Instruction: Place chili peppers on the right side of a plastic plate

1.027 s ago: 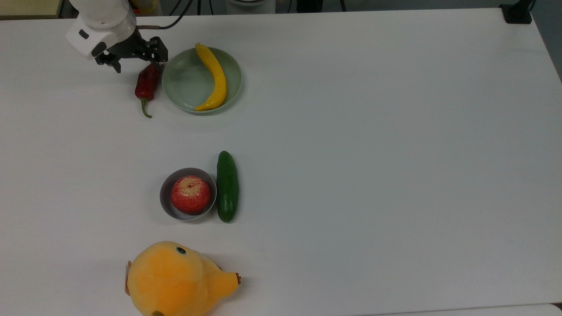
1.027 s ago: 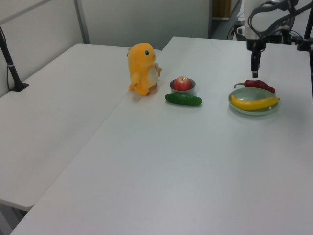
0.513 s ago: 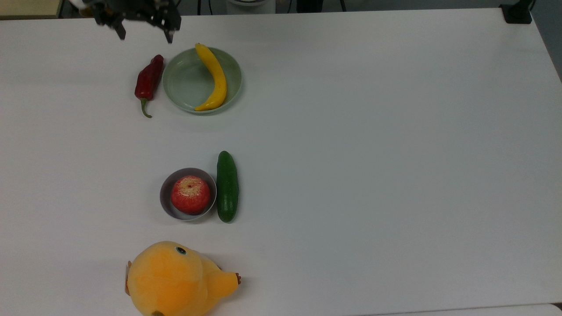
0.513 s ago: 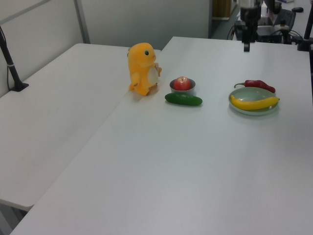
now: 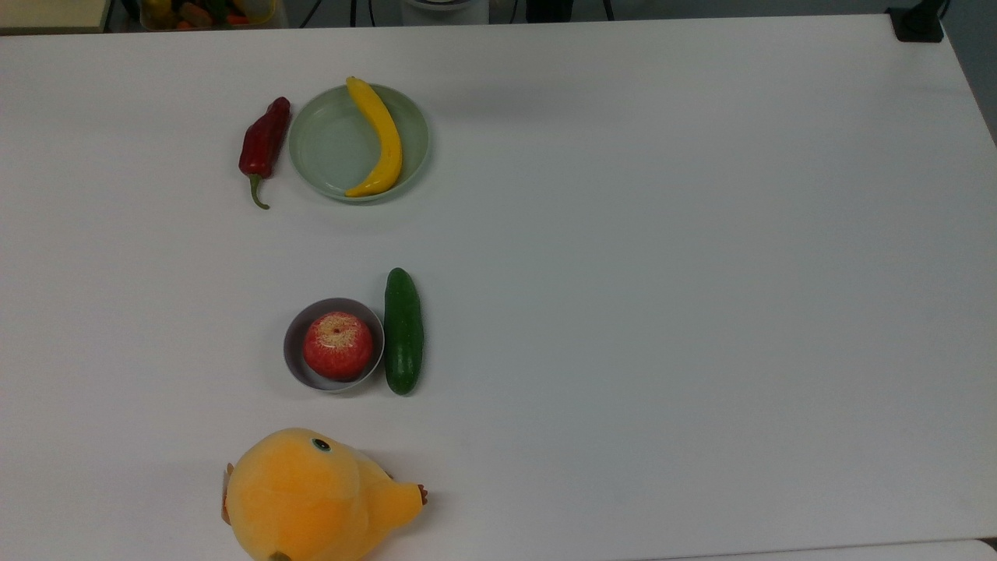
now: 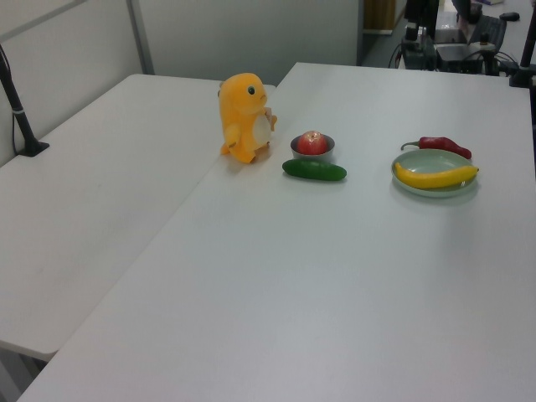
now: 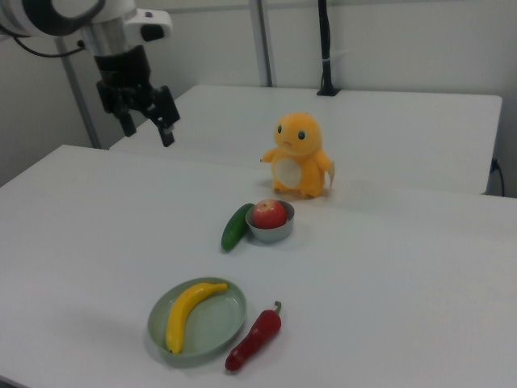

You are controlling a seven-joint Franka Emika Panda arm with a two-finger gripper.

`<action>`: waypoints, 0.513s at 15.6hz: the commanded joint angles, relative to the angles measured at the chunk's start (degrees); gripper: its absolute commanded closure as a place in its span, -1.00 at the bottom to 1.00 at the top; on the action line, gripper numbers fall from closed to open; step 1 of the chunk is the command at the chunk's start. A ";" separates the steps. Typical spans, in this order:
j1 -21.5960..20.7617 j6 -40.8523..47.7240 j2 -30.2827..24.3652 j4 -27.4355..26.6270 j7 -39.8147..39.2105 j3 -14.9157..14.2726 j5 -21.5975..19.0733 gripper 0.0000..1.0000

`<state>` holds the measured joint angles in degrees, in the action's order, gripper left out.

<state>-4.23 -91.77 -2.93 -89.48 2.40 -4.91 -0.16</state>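
White tabletop (image 7: 404,267) runs wide under grey walls. High above it in the right view, the gripper (image 7: 145,121) hangs empty with its fingers spread, well apart from everything. Below, the chili pepper (image 7: 254,340) lies flat just beside the plastic plate (image 7: 230,322), on the right view's right, perhaps touching the rim. A banana (image 7: 190,312) lies in the plate. The placement looks done, so the sensible course is a clean retreat upward, away from the pepper and plate.
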 commanded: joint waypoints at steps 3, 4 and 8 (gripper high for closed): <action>-4.29 -0.94 -1.81 -1.91 0.77 1.04 -0.72 -1.00; -4.38 -2.69 -1.81 -2.70 0.24 1.04 -0.72 -1.00; -4.38 -7.19 -1.29 -4.47 -3.97 0.61 -1.33 -1.00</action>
<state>-8.34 -95.63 -3.68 -91.55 2.40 -3.41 -0.16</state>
